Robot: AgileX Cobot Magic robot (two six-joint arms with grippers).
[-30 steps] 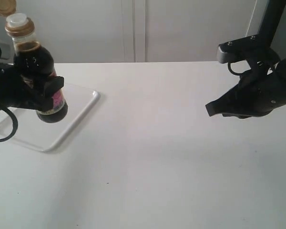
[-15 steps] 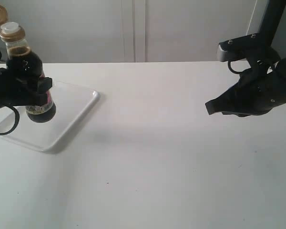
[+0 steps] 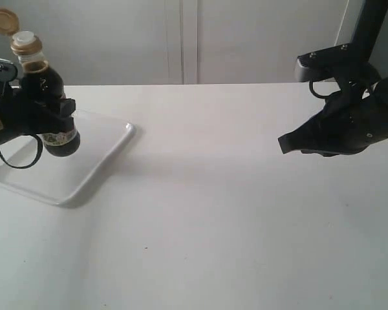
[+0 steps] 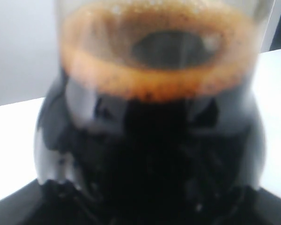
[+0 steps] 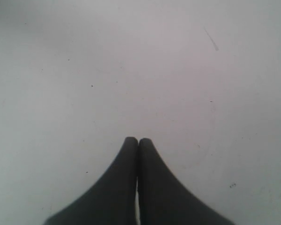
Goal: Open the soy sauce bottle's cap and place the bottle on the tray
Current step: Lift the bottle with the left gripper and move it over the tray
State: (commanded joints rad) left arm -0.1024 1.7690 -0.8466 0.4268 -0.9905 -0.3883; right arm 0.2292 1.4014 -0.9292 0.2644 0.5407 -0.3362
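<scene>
Half the soy sauce bottle (image 3: 50,97) hidden

White table (image 3: 233,213) (matte), pale panelled wall (image 3: 181,39) behind.

No legible text anywhere.
</scene>
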